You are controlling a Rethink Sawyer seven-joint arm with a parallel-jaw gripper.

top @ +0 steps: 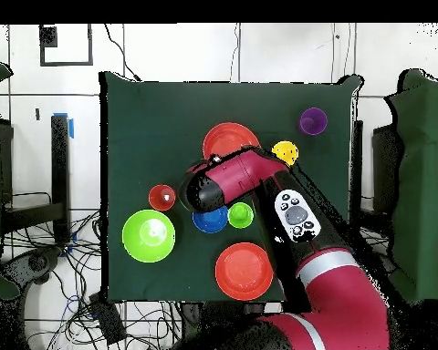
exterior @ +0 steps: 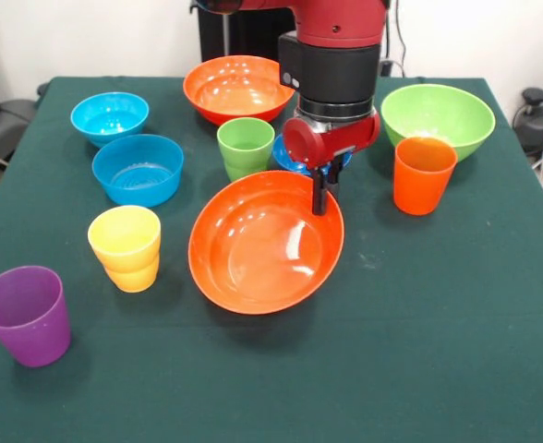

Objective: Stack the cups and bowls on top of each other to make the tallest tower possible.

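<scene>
The small dark blue bowl (exterior: 290,159) is mostly hidden behind the arm's wrist (exterior: 331,88) in the front view. In the overhead view, both light blue bowls are covered by the arm (top: 250,178). The tool (exterior: 320,192) is gripping the near orange bowl.

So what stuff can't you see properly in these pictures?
- Small dark blue bowl, front view: mostly behind the gripper and green cup.
- Two light blue bowls, overhead view: hidden under the arm.
- Near orange bowl, overhead view: partly covered by the arm.
</scene>
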